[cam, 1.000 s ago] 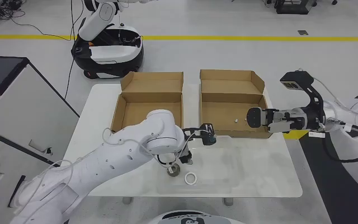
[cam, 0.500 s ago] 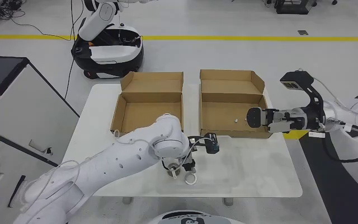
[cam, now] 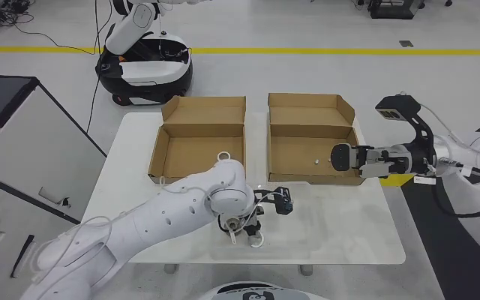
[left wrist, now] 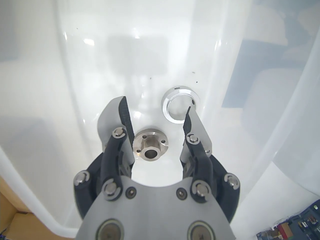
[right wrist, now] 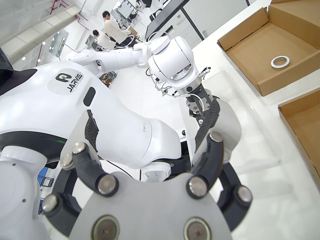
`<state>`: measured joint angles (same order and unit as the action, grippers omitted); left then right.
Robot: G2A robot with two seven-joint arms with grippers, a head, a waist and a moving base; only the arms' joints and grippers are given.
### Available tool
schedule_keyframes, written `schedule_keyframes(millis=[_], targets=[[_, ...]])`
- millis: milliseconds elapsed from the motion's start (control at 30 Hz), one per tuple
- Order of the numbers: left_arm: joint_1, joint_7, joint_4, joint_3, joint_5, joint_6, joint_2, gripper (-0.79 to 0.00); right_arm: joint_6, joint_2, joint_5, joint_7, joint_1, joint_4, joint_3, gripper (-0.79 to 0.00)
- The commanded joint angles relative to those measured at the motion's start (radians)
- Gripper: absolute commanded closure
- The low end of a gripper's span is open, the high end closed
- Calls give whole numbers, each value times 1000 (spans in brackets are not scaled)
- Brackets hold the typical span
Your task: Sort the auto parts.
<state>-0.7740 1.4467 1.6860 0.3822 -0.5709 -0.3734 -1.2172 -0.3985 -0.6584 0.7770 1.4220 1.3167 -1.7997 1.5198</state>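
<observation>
**A:** Where's the left claw (left wrist: 156, 107)?

**B:** Low over the clear tray (left wrist: 137, 38) at the front of the white table (cam: 337, 225), fingers spread well apart. A metal hub (left wrist: 150, 148) stands on the tray between them, bore facing up. It's tight beside one finger, though I can't tell if they touch.

**A:** And the ring (left wrist: 180, 107)?

**B:** Flat on the tray just beyond the hub, right at the tip of the other finger.

**A:** Right claw (cam: 339, 159)?

**B:** Hanging at the right-hand edge of the right box (cam: 300, 154), fingers apart as well.

**A:** The boxes?

**B:** Two brown cardboard ones side by side on the far half of the table, lids folded back. A second ring (right wrist: 280, 61) lies flat on the floor of the left box (cam: 187, 154). There's a pale speck (cam: 319, 160) in the right box, too small to make out.

**A:** The surface?

**B:** Glossy. Both tabletop and tray throw back soft reflections, and a few dark flecks dot the tray.

**A:** And the room?

**B:** A smooth grey floor (cam: 315, 22) with a yellow line (cam: 300, 50) running across it behind the table. Another robot's base (cam: 146, 71) is parked on the table's side of that line, behind the left box
</observation>
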Motion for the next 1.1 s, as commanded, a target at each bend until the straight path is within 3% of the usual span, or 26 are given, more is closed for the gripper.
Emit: schedule_keyframes(millis=[0, 533, 867, 1067], targets=[[2, -2, -7, -7, 3, -2, -2, -486, 0, 0, 0, 0, 0, 0, 0, -785], [4, -19, -96, -43, 6, -12, -20, -388, 0, 0, 0, 0, 0, 0, 0, -785], [10, -40, -112, -48, -16, 3, -29, -354, 0, 0, 0, 0, 0, 0, 0, -785], [17, -56, -109, -41, -45, 23, -32, -289, 0, 0, 0, 0, 0, 0, 0, -785]])
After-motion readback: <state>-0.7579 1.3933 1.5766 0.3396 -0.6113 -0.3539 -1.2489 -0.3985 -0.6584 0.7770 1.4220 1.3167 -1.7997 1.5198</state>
